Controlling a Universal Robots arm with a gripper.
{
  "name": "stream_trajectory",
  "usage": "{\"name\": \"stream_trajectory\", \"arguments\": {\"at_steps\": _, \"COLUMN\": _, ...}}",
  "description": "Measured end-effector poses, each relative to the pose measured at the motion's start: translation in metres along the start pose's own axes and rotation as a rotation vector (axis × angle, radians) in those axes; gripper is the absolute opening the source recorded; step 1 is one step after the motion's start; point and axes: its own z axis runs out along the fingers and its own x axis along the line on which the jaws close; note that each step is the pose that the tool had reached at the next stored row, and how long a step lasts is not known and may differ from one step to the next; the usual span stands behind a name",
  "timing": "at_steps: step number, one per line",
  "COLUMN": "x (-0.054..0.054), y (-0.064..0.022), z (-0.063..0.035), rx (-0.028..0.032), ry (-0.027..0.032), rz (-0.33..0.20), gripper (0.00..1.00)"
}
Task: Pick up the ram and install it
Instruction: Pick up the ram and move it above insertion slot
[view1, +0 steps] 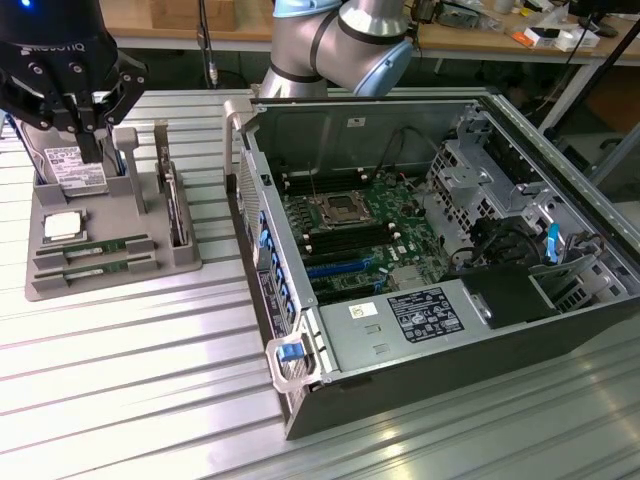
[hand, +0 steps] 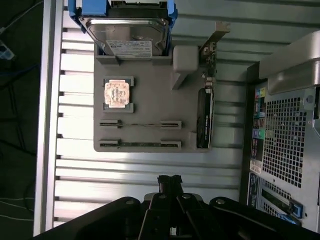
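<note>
Gripper (view1: 90, 145) (hand: 170, 181) pressed together, empty, high near the ram (view1: 95, 247) (hand: 140, 124) in gray holder (view1: 60, 288) (hand: 150, 100).

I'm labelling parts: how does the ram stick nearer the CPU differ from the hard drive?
The ram stick is thin, long and green; the hard drive is boxy, silver, white-labelled. The ram stick sits on edge in a narrow slot; the hard drive leans in a wider cradle. Both rest in the gray holder.

ROBOTIQ is showing in pale letters on the black gripper (view1: 88, 140) above the grey tray (view1: 100, 275), whose hard drive label (view1: 75, 165) is proving too small to read.
</note>
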Motion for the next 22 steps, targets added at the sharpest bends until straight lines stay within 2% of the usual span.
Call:
{"name": "stream_trajectory", "arguments": {"at_steps": 5, "x": 0.0, "y": 0.0, "z": 0.0, "rx": -0.0023, "ry": 0.0041, "rz": -0.094, "gripper": 0.11}}
{"name": "stream_trajectory", "arguments": {"at_steps": 8, "x": 0.0, "y": 0.0, "z": 0.0, "rx": -0.0041, "ry": 0.0074, "rz": -0.168, "gripper": 0.11}}
{"name": "stream_trajectory", "arguments": {"at_steps": 14, "x": 0.0, "y": 0.0, "z": 0.0, "rx": -0.0053, "ry": 0.0096, "rz": -0.217, "gripper": 0.11}}
{"name": "stream_trajectory", "arguments": {"at_steps": 22, "x": 0.0, "y": 0.0, "z": 0.0, "rx": -0.0084, "ry": 0.0153, "rz": -0.344, "gripper": 0.11}}
